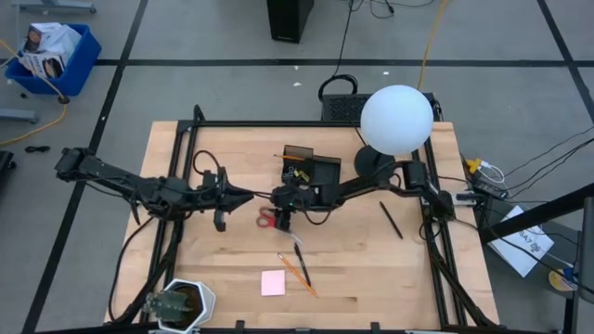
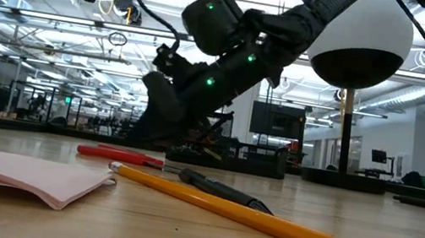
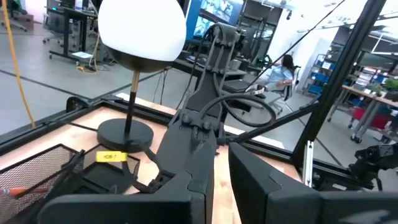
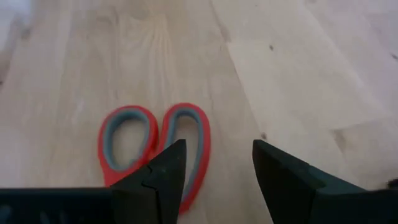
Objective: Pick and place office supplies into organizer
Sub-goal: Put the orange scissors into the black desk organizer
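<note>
The red-handled scissors (image 1: 266, 218) lie flat on the wood at mid-table; their grey-lined finger loops (image 4: 127, 146) fill the right wrist view. My right gripper (image 1: 281, 219) is open and hangs just over the loops, one fingertip (image 4: 174, 158) above the nearer loop, the other over bare wood. The black organizer (image 1: 314, 169) stands just beyond it. A black pen (image 1: 299, 255), an orange pencil (image 1: 297, 271) and the pink sticky-note pad (image 1: 273, 283) lie nearer the front edge. Another black pen (image 1: 391, 220) lies to the right. My left gripper (image 1: 249, 196) waits shut, left of the scissors.
A lamp with a white globe (image 1: 396, 119) and round black base (image 1: 371, 165) stands right of the organizer. A white pot with a plant (image 1: 181, 306) sits at the near left corner. The scissors' blade tips reach the end of the front black pen.
</note>
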Action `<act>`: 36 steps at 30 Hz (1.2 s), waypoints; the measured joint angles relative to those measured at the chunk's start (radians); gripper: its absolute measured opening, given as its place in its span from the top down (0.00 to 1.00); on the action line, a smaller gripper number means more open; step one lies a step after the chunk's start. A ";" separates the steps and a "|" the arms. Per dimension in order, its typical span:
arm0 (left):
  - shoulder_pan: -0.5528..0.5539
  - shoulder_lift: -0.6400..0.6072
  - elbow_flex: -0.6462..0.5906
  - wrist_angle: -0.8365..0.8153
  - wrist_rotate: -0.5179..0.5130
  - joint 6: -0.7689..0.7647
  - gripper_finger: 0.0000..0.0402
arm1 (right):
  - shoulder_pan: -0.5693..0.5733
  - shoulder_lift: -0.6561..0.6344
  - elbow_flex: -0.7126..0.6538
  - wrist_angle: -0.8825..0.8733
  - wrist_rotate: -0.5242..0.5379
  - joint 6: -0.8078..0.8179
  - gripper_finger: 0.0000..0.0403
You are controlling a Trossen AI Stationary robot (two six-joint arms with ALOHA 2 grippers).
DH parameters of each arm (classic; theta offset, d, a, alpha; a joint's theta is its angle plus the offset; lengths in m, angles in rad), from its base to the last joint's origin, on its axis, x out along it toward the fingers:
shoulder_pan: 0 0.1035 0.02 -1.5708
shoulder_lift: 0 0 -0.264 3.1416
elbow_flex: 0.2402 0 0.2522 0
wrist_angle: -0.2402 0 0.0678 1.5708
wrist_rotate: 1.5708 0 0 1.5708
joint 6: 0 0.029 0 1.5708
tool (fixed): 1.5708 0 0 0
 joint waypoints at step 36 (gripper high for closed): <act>0.001 0.001 0.000 -0.009 -0.034 -0.005 0.87 | -0.002 0.027 0.010 -0.054 -0.046 -0.038 0.97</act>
